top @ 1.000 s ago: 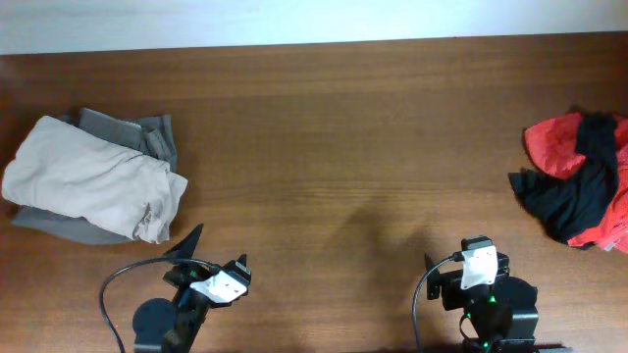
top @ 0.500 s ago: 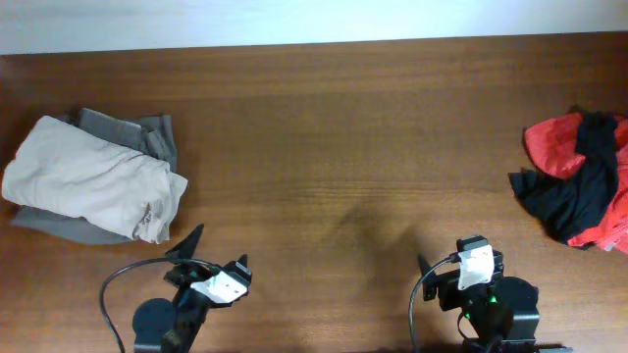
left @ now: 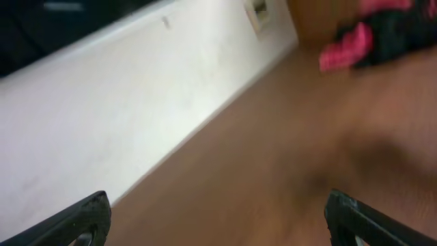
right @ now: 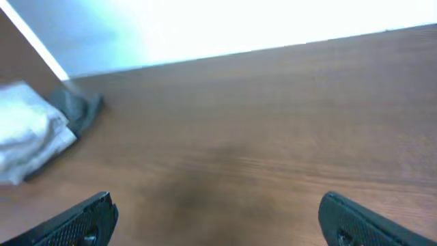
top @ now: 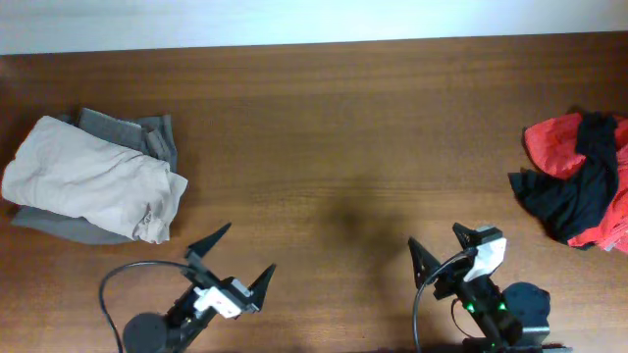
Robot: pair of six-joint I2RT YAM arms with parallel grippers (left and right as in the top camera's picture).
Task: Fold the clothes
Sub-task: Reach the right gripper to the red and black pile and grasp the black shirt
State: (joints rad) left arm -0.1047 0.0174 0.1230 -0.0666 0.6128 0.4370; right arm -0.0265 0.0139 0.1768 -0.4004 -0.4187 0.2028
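Left pincer (top: 245,252) and right pincer (top: 435,238) both gape wide, empty, over the table (top: 324,147).

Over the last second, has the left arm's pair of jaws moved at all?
Yes. In the overhead view the left jaws have swung rightwards, away from the beige garment, and stand open.

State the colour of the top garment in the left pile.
The top garment is beige; clearest overhead.

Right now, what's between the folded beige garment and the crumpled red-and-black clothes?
Only bare brown wooden table, shown overhead, from beige garment to red-and-black clothes.
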